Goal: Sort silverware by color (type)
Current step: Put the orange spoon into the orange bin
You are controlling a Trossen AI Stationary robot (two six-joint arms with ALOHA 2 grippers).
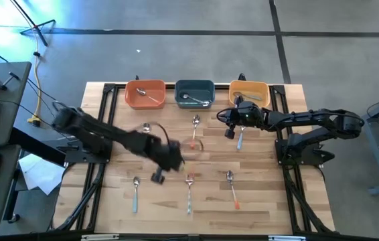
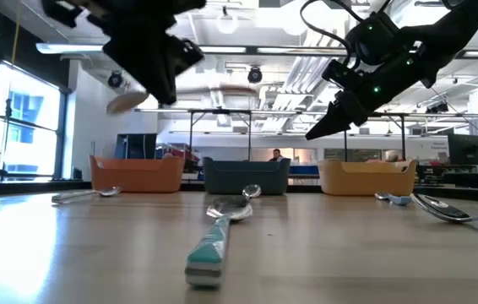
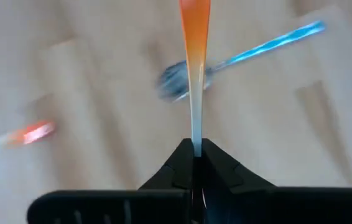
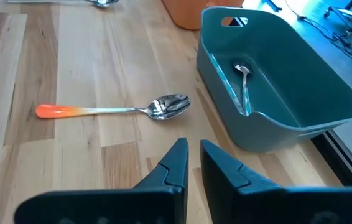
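1. silverware is partly sorted: the orange bowl (image 1: 144, 94), teal bowl (image 1: 194, 94) and yellow bowl (image 1: 248, 92), along the table's (image 1: 263, 201) twelve o'clock edge, each hold at least one piece.
2. left gripper (image 3: 196, 163), near the table's centre, is clenched on an orange-handled piece (image 3: 194, 56) lifted off the wood.
3. right gripper (image 4: 190, 163) hovers just below the yellow bowl, around one o'clock, fingers slightly parted and empty.
4. loose pieces remain: an orange-handled spoon (image 4: 114, 109) beside the teal bowl, and several more toward six o'clock, so roughly half looks left.
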